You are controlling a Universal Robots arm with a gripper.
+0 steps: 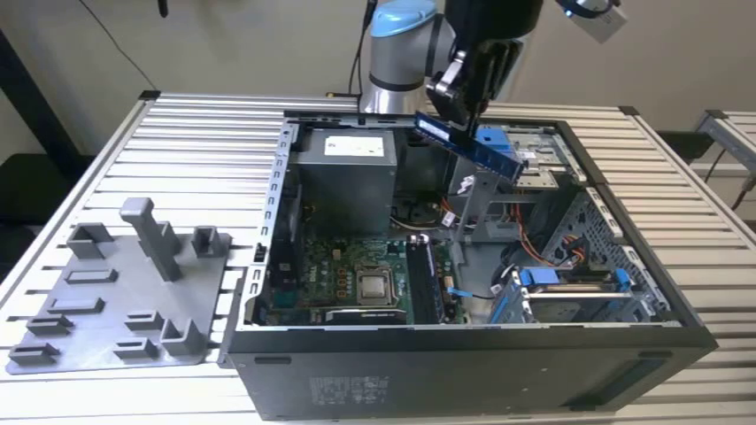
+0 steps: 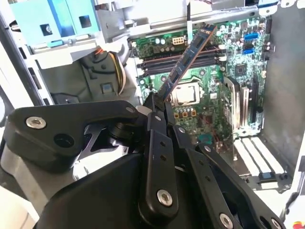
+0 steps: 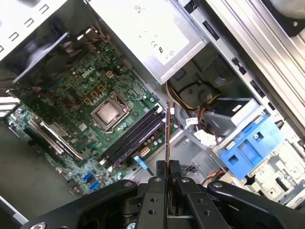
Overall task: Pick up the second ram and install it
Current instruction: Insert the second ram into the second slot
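My gripper (image 1: 452,106) is shut on the second ram (image 1: 469,144), a long blue strip held tilted in the air above the open computer case (image 1: 473,341), over its back middle. In the second wrist view the second ram (image 2: 188,59) sticks out from the gripper (image 2: 159,101) over the green motherboard (image 2: 209,86). The first wrist view shows the second ram (image 3: 167,133) edge-on, rising from the gripper (image 3: 167,167) beside the black memory slots (image 3: 131,138). In the exterior view those memory slots (image 1: 420,274) run right of the processor (image 1: 375,285).
A grey power-supply box (image 1: 343,164) fills the case's back left. A drive cage with blue parts (image 1: 567,288) and loose cables sit at the exterior view's right. A light-grey holder plate (image 1: 119,301) with posts lies on the slatted table (image 1: 201,133), left of the case.
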